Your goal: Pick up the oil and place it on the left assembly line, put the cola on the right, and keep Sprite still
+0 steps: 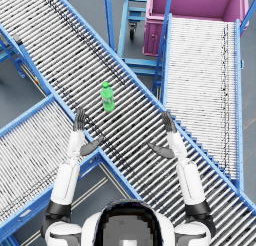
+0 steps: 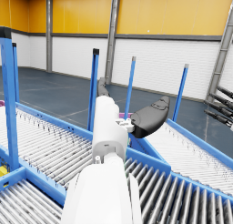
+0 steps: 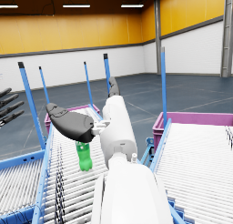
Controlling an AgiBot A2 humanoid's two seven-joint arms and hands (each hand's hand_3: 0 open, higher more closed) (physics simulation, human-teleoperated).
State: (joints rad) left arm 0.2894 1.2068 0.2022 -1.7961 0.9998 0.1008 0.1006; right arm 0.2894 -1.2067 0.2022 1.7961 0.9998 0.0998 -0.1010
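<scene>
A green Sprite bottle [image 1: 107, 97] stands upright on the middle roller conveyor [image 1: 75, 55], ahead of both hands and a bit nearer the left one. The right wrist view shows the same bottle [image 3: 83, 155] just beyond the thumb. My left hand [image 1: 82, 135] hovers open over the conveyor's near left rail, holding nothing. My right hand [image 1: 166, 137] hovers open above the rollers to the right of the bottle, also holding nothing. In the left wrist view my left hand [image 2: 145, 116] is spread in the air. No oil or cola bottle shows in any view.
A second roller line [image 1: 30, 150] lies lower on the left, and a third [image 1: 202, 85] runs on the right, ending at a magenta bin [image 1: 200, 7]. Blue rails and posts [image 2: 93, 89] edge each line.
</scene>
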